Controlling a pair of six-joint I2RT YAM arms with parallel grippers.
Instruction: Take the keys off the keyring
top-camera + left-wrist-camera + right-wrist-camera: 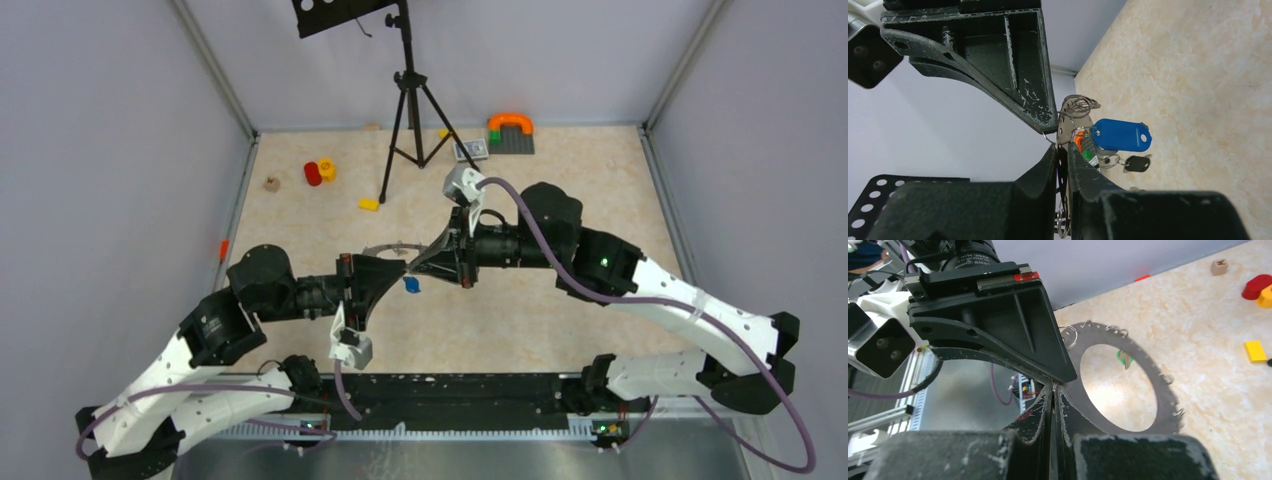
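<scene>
We have the keyring in mid-air between our arms. The left gripper pinches its rim edge-on, and the right gripper, fully closed, meets it tip to tip there — the blue-tagged key dangles just beyond both.

Keyring dull grey metal; blue key tag glossy plastic; table matt, marbled.
</scene>
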